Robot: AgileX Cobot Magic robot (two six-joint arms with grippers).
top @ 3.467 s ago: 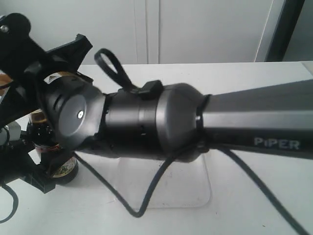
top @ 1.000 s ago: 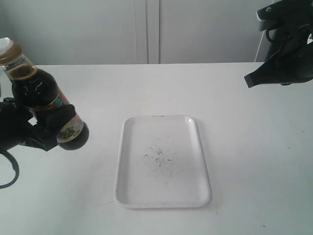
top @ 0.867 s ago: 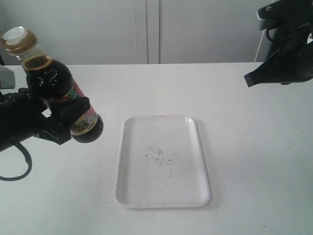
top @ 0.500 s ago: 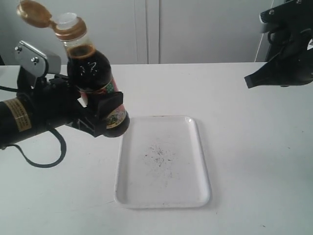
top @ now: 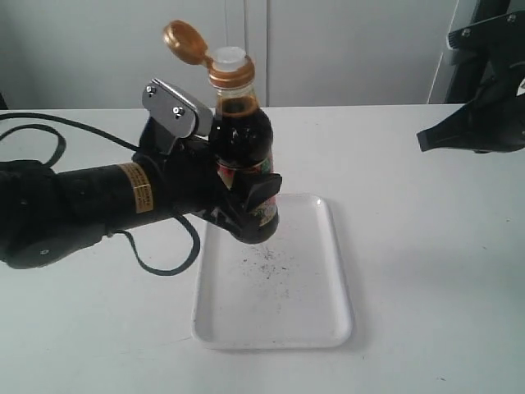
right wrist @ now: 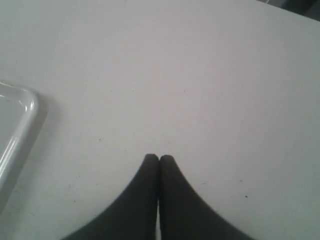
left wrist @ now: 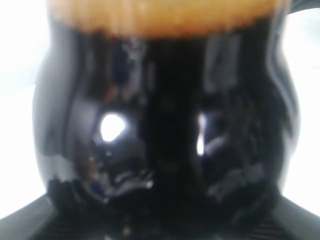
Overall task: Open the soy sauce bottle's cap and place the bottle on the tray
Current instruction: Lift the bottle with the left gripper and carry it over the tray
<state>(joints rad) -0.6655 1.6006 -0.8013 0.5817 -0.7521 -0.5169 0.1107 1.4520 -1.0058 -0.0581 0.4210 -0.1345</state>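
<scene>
My left gripper is shut on the soy sauce bottle, holding it nearly upright in the air over the white tray. The golden cap is flipped open and hangs back on its hinge, leaving the white spout bare. In the left wrist view the dark bottle fills the picture and hides the fingers. My right gripper is shut and empty above the table, with a corner of the tray beside it; in the exterior view the right gripper hangs at the far right.
The white table stretches right of the tray and in front of it. A black cable loops under the left arm onto the table. A pale wall with cabinet seams stands behind.
My left arm has carried the bottle up and to the right, from the table's left edge to above the tray. The cap was mostly hidden behind the right arm 3.5 s ago and stands open now. The right arm has withdrawn to the right.
</scene>
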